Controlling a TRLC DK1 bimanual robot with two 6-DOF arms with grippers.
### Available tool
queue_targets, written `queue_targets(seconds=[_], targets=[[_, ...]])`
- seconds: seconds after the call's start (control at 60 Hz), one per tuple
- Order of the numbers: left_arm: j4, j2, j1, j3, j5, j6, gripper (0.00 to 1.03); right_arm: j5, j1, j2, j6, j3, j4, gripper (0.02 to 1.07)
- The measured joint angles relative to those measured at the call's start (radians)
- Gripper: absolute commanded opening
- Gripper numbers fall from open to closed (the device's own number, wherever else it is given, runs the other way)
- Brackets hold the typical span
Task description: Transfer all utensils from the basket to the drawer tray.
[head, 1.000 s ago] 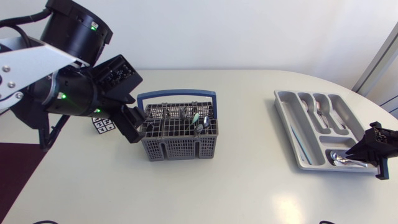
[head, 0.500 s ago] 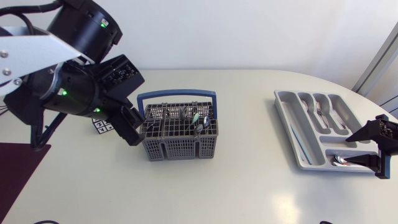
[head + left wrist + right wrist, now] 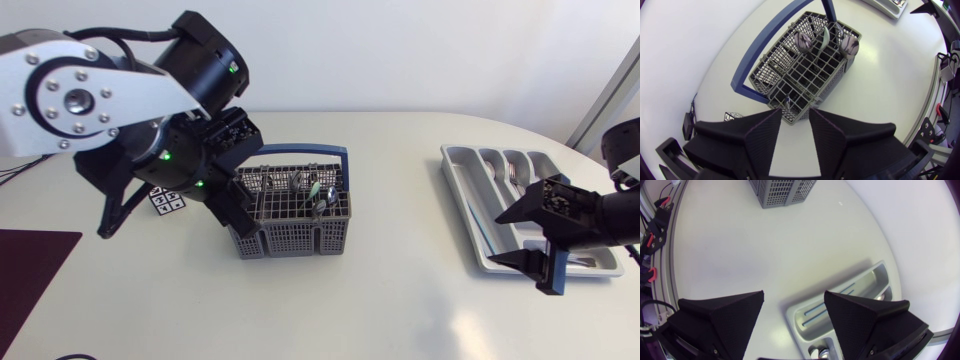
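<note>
Your utensils (image 3: 318, 194) stand in the grey basket (image 3: 290, 238) in the middle of the worktop (image 3: 400, 300). Your left hand (image 3: 794, 120) hangs spread at the basket's end, holding nothing. Your right hand (image 3: 794, 300), also spread and holding nothing, hovers over the drawer tray's (image 3: 458, 170) edge, well apart from the basket.

I count one basket (image 3: 290, 240), one drawer tray (image 3: 458, 185), one small marker card (image 3: 166, 199), and several utensils (image 3: 803, 41) standing in the basket.

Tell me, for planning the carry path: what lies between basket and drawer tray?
Nothing: the head view shows bare table between the basket and the drawer tray.
</note>
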Motion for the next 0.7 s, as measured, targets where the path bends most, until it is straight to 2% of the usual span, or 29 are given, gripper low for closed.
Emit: queue_targets(seconds=[0.333,0.7], targets=[[0.062,0.105,0.013,0.000,-0.049,-0.018,0.32,0.099,0.314,-0.080,0.278,-0.042,0.031,0.89],[0.137,0.164,0.047,-0.014,-0.096,-0.018,0.32,0.154,0.447,-0.082,0.389,-0.059,0.078,0.89]])
